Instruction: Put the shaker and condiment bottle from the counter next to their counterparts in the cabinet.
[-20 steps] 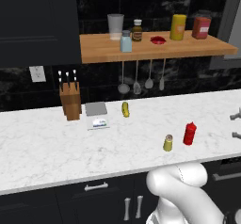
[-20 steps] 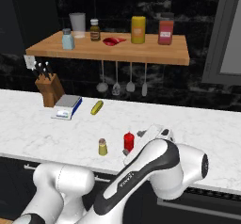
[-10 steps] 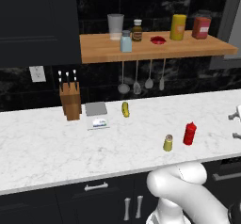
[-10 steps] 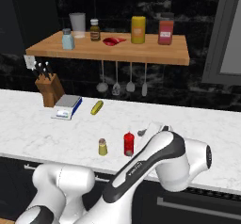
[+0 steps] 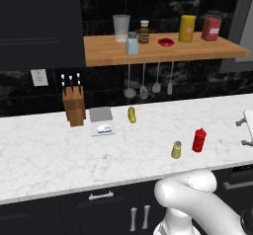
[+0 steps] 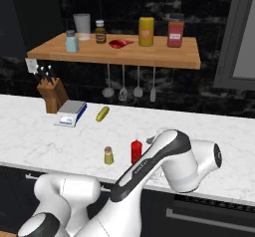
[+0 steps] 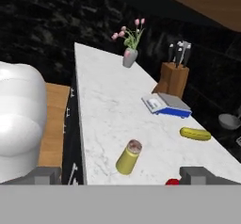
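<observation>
Near the counter [image 5: 59, 155] edge: shaker [image 5: 176, 150] and red bottle [image 5: 198, 140] wait, ungrasped.
Pincer [image 7: 121, 176] open, empty; next, probably lower over the shaker.

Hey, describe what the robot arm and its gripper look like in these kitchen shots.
The arm is glossy white, built of thick rounded segments with bulbous elbows, and has dark charcoal joint bands; one dark link carries small pale lettering too small to read. No cables show. In the hand view, the gripper has two small, blocky, dark grey fingertips.
</observation>
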{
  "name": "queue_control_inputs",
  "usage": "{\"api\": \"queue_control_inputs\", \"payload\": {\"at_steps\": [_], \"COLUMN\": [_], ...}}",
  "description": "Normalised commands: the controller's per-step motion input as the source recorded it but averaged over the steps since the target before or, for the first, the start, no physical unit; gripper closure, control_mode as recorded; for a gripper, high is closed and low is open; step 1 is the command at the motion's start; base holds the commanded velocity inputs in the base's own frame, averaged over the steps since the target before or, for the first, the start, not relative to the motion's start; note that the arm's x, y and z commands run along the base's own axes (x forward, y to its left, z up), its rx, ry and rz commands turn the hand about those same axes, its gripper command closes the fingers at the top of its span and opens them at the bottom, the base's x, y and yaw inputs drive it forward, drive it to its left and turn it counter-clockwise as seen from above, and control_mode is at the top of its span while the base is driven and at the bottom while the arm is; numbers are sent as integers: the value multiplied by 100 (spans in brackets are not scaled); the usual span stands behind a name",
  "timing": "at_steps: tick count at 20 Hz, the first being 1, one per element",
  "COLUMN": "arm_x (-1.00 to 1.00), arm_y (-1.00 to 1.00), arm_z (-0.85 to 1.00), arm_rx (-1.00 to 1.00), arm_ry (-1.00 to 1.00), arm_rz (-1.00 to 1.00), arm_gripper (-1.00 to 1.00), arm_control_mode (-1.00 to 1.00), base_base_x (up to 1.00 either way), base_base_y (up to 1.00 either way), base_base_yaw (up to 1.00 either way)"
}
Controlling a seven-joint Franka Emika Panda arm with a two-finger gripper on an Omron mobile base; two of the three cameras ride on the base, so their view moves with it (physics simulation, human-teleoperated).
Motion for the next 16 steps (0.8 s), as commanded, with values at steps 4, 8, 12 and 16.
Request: {"api": "queue_control_inputs", "payload": {"at_steps": [4, 8, 12, 16], "arm_x": [3, 10, 29, 26], "arm_y": [0, -5, -18, -16], "arm_z": [-27, -13, 0, 0], "arm_rx": [-11, -4, 0, 0], "arm_ry": [-1, 0, 0, 0], "arm_rz": [0, 0, 0, 0], "arm_gripper": [-100, -100, -100, -100], "arm_control_mode": [-100, -100, -100, -100], "base_base_x": [0, 0, 0, 0], "base_base_y": [0, 0, 0, 0], "base_base_yaw": [0, 0, 0, 0]}}
